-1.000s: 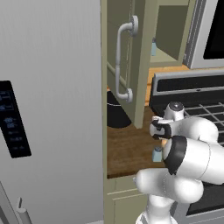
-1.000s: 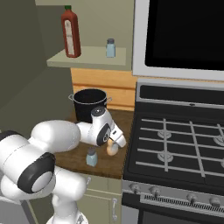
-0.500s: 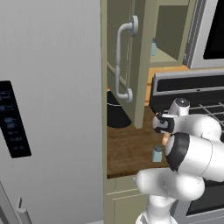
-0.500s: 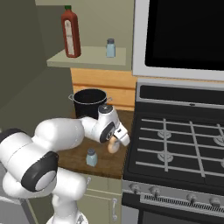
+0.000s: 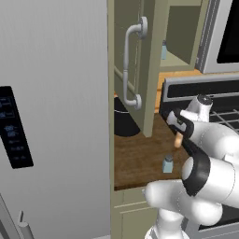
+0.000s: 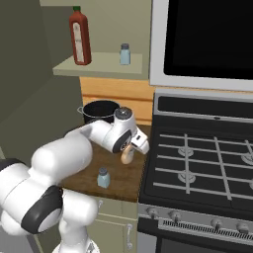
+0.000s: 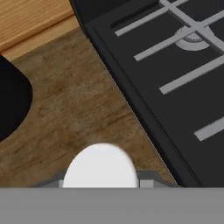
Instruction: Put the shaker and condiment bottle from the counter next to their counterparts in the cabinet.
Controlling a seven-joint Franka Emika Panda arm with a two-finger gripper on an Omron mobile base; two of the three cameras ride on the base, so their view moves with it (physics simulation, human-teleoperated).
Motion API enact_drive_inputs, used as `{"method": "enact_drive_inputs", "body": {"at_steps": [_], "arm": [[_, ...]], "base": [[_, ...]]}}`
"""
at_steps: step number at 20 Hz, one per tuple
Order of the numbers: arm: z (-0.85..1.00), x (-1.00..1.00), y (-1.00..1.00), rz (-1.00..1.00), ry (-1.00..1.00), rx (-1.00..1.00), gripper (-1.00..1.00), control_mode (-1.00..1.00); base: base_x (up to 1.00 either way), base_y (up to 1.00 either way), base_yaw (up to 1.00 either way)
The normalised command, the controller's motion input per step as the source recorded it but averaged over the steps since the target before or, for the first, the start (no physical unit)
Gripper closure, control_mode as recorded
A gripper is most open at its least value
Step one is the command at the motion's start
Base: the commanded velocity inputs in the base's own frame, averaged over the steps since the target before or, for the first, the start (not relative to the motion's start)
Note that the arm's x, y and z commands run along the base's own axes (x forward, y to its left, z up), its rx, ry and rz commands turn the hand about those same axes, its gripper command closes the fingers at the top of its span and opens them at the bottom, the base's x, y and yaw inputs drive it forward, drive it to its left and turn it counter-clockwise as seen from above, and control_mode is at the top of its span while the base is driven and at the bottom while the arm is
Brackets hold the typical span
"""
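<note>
One task item stood on your bench (image 6: 84, 173): the shaker (image 6: 103, 178) near the front edge; the condiment bottle (image 6: 127, 155) was held in your gripper, lifted off the bench. Your jaws had narrowed onto the condiment bottle; the gripper (image 6: 129, 148) sat over its top, and its whitish cap (image 7: 99, 168) showed between the finger tips in the hand view. A second shaker (image 6: 125, 54) and a red bottle (image 6: 80, 37) stood on the cabinet (image 5: 133, 60) shelf above. A black pot (image 6: 100, 111) rested at the back of the bench.
</note>
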Motion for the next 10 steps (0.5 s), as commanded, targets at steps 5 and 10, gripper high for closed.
{"method": "enact_drive_inputs", "body": {"at_steps": [5, 10], "arm": [[0.53, -0.14, 0.09, 0.21, -0.1, 0.0, 1.0, -1.0], [0.51, -0.16, 0.19, 0.22, -0.14, -0.07, 1.0, -1.0]], "base": [[0.0, 0.0, 0.0], [0.0, 0.0, 0.0]]}}
